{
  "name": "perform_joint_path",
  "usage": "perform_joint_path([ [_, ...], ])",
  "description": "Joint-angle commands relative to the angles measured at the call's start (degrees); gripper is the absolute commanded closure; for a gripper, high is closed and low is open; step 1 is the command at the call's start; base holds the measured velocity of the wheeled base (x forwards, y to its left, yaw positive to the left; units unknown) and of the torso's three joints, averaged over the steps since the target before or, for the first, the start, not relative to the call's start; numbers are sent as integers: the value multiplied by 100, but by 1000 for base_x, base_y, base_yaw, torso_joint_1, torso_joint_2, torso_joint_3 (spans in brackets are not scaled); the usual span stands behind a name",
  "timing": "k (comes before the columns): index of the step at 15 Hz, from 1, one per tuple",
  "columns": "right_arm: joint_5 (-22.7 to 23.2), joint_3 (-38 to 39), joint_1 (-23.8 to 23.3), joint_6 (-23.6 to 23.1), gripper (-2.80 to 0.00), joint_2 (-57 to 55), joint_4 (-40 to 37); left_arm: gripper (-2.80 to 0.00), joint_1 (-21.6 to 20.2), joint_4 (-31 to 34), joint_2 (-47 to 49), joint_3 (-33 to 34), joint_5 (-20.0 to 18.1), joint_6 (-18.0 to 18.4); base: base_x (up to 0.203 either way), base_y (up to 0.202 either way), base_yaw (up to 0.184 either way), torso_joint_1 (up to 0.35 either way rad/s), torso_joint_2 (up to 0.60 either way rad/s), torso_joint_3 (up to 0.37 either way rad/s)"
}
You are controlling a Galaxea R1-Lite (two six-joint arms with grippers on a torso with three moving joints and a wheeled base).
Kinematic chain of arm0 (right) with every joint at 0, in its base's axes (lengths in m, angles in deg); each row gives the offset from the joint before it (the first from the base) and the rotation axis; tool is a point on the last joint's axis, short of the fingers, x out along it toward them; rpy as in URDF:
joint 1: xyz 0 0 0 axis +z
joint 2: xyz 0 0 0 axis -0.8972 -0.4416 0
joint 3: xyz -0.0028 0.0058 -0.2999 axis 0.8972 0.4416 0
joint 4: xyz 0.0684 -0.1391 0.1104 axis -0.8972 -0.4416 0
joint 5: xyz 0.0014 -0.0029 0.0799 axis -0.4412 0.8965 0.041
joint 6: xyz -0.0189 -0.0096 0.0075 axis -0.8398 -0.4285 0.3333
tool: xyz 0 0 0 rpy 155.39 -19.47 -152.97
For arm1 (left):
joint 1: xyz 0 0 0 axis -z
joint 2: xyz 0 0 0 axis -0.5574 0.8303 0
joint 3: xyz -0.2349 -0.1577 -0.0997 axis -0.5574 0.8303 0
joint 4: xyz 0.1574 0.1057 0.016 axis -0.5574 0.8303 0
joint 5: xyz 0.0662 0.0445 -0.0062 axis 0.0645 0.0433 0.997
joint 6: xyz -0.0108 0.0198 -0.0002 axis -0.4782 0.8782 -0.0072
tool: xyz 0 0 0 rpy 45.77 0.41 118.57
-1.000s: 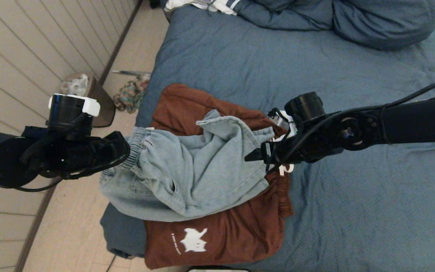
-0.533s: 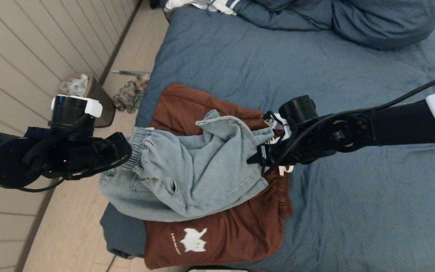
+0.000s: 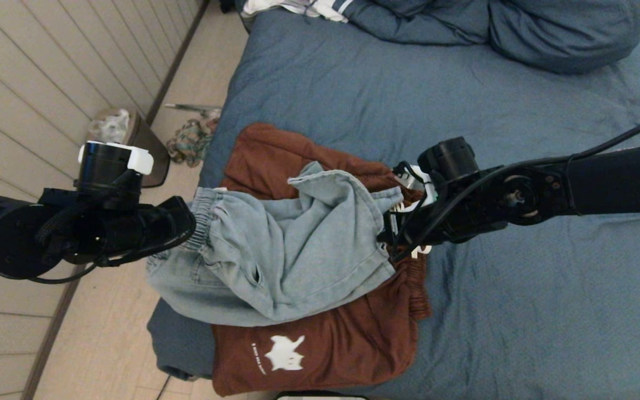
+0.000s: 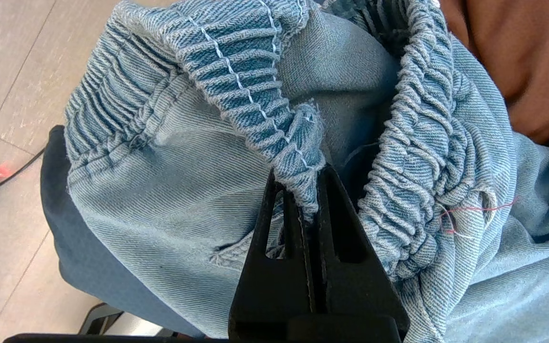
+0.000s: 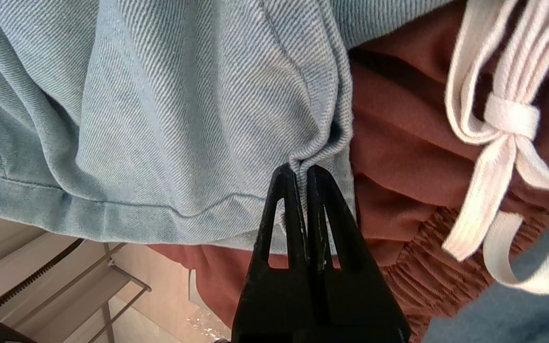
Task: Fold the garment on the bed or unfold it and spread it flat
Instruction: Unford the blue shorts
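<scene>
Light blue denim shorts (image 3: 281,244) lie crumpled at the near left corner of the bed (image 3: 464,111), on top of rust-brown shorts (image 3: 331,344). My left gripper (image 3: 189,222) is shut on the elastic waistband (image 4: 298,166) at the denim's left end. The right gripper (image 3: 382,236) is shut on a pinch of the denim's hem (image 5: 317,152) at its right end. Between the two grips the cloth hangs slack and bunched. In the right wrist view the white drawstring (image 5: 508,119) of the brown shorts shows beside the denim.
Rumpled blue bedding (image 3: 520,28) is piled at the far end of the bed. To the left, the floor holds a small bin (image 3: 131,139) and a heap of cloth (image 3: 189,141) beside the panelled wall (image 3: 31,83).
The right gripper drew back slightly to the right with the hem. The left gripper edged a little toward the denim. Both grips held.
</scene>
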Motion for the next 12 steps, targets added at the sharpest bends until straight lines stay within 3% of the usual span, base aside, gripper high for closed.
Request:
perform_joint_path([
  [1, 5, 43, 8, 24, 0, 114, -18, 0, 0, -7, -6, -1, 7, -25, 0, 0, 0, 0, 0, 0],
  [5, 58, -88, 219, 26, 0, 598, 11, 0, -21, -9, -169, -43, 23, -40, 0, 0, 0, 0, 0, 0],
  [12, 122, -1489, 499, 133, 0, 770, -149, 0, -216, 29, -525, -68, 18, -37, 0, 0, 0, 0, 0, 0],
])
